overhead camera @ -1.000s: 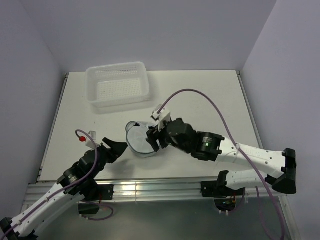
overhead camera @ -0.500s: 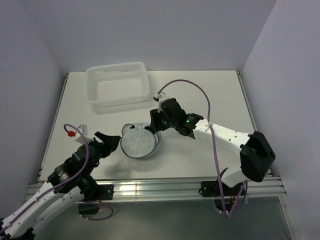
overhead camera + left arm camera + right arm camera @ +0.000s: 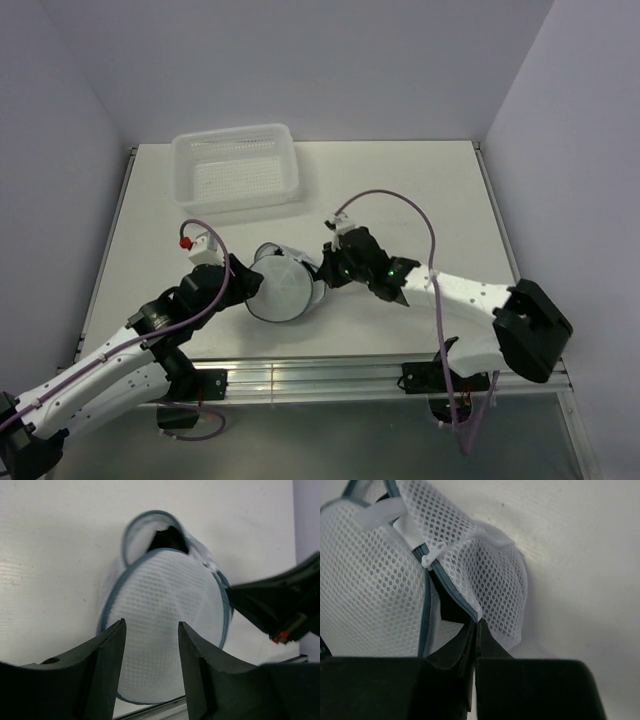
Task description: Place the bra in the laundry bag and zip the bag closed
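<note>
Pinching the laundry bag (image 3: 375, 580) rim, right pincer (image 3: 476, 624) sits closed.

A white table (image 3: 400, 190) fills the middle of the room. Its top is matt and a little speckled in the close views. Three plain walls of pale lilac stand around it: the back wall (image 3: 300, 60), the left wall (image 3: 50, 180) and the right wall (image 3: 570, 150). A metal rail (image 3: 310, 378) runs along the near edge. The light is soft and even, with weak shadows.
</note>
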You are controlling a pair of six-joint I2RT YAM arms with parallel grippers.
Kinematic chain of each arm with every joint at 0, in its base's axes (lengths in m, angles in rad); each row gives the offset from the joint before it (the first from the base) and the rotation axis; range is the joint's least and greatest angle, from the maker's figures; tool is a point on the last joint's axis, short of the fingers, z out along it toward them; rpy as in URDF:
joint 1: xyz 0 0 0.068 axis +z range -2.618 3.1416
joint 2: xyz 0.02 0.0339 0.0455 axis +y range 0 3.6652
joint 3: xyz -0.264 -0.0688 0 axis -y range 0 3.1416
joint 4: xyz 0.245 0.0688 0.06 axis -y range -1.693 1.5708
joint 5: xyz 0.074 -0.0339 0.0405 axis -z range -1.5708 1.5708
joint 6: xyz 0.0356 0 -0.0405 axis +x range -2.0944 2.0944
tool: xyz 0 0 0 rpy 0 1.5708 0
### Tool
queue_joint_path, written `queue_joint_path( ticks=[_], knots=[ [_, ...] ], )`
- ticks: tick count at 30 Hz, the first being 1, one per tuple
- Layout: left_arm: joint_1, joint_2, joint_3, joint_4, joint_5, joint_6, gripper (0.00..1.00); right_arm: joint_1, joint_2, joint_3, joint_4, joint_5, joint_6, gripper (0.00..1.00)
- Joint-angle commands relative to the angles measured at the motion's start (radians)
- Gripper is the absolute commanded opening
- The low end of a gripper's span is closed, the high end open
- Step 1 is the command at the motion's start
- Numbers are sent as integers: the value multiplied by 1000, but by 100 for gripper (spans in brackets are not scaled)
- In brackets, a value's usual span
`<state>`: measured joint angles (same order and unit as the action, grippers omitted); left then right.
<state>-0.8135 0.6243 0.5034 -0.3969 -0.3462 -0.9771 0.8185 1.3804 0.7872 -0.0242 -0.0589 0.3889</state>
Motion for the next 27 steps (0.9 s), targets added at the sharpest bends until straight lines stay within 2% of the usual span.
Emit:
queue_joint_path(
  ticks=[1, 5, 7, 11, 13, 16, 17, 20, 23, 27],
  knots=[
    [-9, 44, 107, 36, -42, 107, 51, 65, -148, -153, 185, 88, 100, 0],
    [-44, 116, 199, 27, -54, 169, 49, 158, -233, -264, 240, 288, 156, 0],
    [-68, 185, 269, -2, -62, 198, 47, 183, -245, -292, 250, 327, 160, 0],
    [-202, 291, 386, -52, -143, 209, 34, 211, -274, -306, 270, 392, 154, 0],
    [-223, 365, 431, -66, -159, 209, 35, 212, -277, -307, 271, 399, 157, 0],
    [-225, 445, 428, 1, -106, 213, 45, 212, -293, -325, 316, 386, 143, 0],
    [-225, 465, 431, 35, -105, 209, 51, 211, -291, -325, 314, 387, 143, 0],
    [-225, 555, 457, 72, -125, 203, 58, 214, -296, -328, 323, 376, 142, 0],
    [-225, 623, 481, 72, -190, 178, 57, 215, -303, -350, 343, 364, 149, 0],
    [-217, 618, 428, 154, -229, 152, 61, 219, -323, -371, 357, 361, 150, 0]
  ],
)
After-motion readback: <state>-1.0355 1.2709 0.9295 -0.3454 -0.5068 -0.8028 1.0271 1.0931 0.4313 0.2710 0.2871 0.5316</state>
